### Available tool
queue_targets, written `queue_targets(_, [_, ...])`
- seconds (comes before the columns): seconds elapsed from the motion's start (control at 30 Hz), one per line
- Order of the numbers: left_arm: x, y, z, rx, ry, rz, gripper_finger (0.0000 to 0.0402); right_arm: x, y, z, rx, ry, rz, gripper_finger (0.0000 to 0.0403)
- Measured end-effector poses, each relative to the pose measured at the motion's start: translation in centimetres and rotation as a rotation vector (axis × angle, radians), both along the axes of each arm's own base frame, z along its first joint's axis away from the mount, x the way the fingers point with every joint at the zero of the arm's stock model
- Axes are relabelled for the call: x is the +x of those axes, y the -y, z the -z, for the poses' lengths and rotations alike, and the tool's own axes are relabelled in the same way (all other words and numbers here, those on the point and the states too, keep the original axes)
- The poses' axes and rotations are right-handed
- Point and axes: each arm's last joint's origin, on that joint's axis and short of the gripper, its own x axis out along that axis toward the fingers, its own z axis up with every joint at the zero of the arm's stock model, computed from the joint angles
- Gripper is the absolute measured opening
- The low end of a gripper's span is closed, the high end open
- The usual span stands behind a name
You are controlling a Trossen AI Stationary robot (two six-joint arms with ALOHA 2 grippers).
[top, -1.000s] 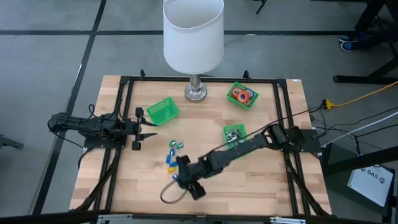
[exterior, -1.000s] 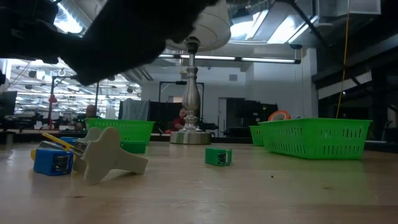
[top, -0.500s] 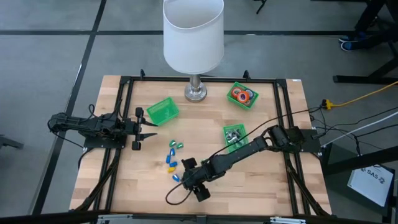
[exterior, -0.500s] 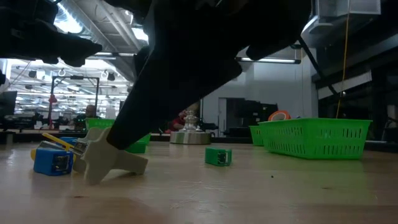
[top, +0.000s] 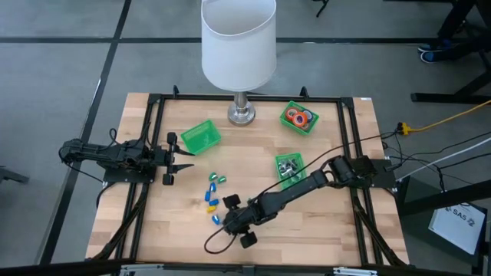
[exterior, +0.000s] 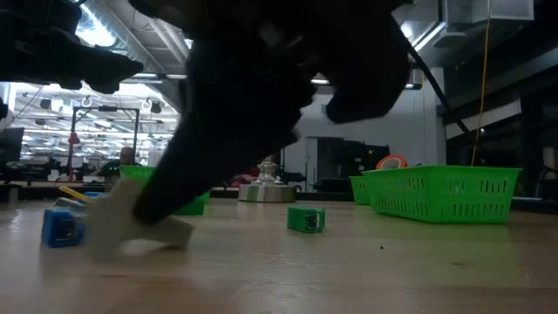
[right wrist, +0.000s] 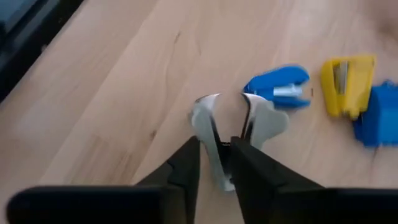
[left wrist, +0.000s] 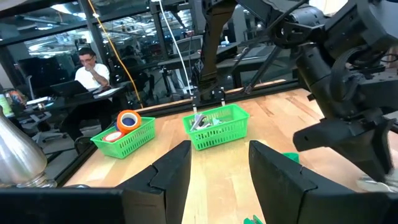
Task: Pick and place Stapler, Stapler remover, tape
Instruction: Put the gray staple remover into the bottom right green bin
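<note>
A silvery-grey staple remover (right wrist: 233, 134) lies gripped on the worktop (right wrist: 112, 93). Blue and yellow staplers (right wrist: 348, 84) lie beside it. Tape rolls (top: 298, 117) fill a far bin.

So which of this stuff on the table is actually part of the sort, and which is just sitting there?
Job:
- staple remover in the right gripper
- blue and yellow staplers
- tape rolls
- green bins

Lying about:
- lamp
- left gripper, waiting at the table's left side

Bare wood (top: 322, 222) — staplers (top: 212, 201) leftward
</note>
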Motion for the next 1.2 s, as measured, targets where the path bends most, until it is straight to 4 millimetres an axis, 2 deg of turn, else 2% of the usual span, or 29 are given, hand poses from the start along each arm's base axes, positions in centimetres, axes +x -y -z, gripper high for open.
queue_targets(0.37, [0.00,0.00,0.01,0.000,0.000,0.000,0.0157,-0.03,-0.34,0.06,-0.019,0.020,-0.011,0.0009])
queue_targets(0.43, [0.00,0.00,0.00,0.000,0.000,0.000,0.0157,-0.03,-0.32,0.07,-0.017,0.019,-0.008,0.0006])
queue_targets(0.7, [0.00,0.00,0.01,0.000,0.000,0.000,0.0157,-0.02,-0.32,0.12,-0.018,0.020,-0.009,0.0043])
queue_targets(1.03, [0.00,0.00,0.00,0.000,0.000,0.000,0.0157,0.10,-0.36,0.17,-0.012,0.033,-0.008,0.0123])
queue_targets(1.2, [0.00,0.00,0.00,0.000,0.001,0.000,0.0157,0.11,-0.38,0.16,-0.010,0.035,-0.008,0.0147])
